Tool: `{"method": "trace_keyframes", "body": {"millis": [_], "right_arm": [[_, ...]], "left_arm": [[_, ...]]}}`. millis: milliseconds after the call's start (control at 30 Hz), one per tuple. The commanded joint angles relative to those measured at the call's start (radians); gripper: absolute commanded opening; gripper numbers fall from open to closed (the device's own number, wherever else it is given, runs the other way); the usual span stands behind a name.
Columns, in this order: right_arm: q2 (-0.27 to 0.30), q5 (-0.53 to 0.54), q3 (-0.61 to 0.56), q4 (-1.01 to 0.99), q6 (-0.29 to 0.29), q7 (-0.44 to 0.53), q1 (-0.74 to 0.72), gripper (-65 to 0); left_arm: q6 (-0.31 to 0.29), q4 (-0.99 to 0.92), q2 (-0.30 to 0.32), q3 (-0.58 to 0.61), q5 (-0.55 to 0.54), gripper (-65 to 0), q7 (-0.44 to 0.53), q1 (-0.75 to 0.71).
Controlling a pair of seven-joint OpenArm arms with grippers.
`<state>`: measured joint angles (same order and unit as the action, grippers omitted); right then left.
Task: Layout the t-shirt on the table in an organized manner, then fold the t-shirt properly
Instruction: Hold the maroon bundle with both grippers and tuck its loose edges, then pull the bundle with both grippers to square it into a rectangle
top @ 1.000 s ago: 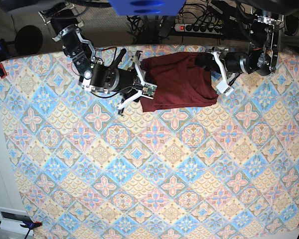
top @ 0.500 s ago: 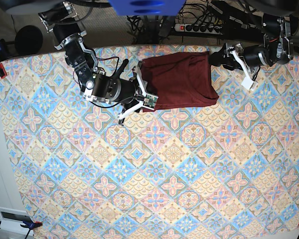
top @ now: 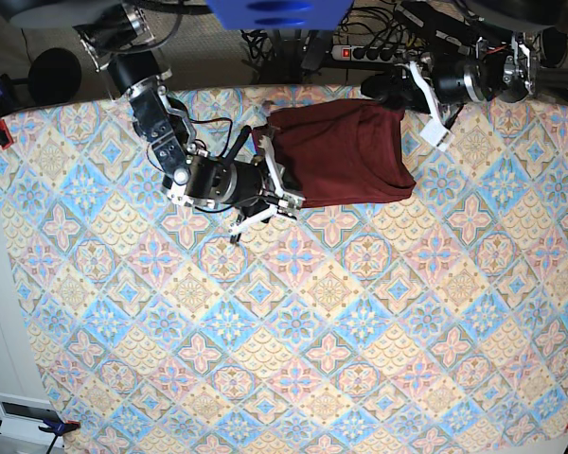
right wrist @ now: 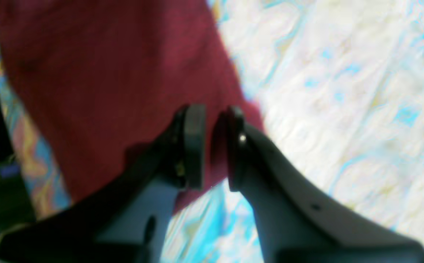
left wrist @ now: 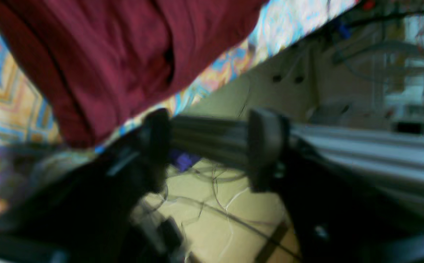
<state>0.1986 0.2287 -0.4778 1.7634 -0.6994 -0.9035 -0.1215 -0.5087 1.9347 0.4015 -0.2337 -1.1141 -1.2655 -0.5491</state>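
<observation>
The table (top: 293, 359) fills the base view under its pastel diamond-tiled cloth; the t-shirt (top: 344, 154) lies bunched near the far edge, a little right of centre, roughly rectangular; the right gripper (right wrist: 212, 146) sits at the shirt's left near corner, its fingers (right wrist: 193, 146) nearly together and pinching a fold of maroon fabric; the left gripper (left wrist: 212, 146) hangs past the far edge by the shirt's far right corner, jaws spread apart and holding nothing.

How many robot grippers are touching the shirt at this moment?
1. The right gripper stands over the lower corner of the shirt, with cloth between its fingers. The left gripper is open at the table's far edge, off the cloth.
</observation>
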Motion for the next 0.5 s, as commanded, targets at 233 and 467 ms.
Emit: {"method": "trace_keyframes", "body": {"millis": [233, 467], "right_arm": [[-0.001, 0.015, 0.003, -0.072, 0.001, 0.024, -0.097, -63.6], [-0.083, 0.013, 0.001, -0.214, 0.001, 0.024, -0.180, -63.6]], "left_arm": [[0.005, 0.016, -0.045, 0.084, 0.139, -65.0, 0.046, -0.002], [0.005, 0.002, -0.157, 0.084, 0.345, -63.0, 0.048, 0.036]]}}
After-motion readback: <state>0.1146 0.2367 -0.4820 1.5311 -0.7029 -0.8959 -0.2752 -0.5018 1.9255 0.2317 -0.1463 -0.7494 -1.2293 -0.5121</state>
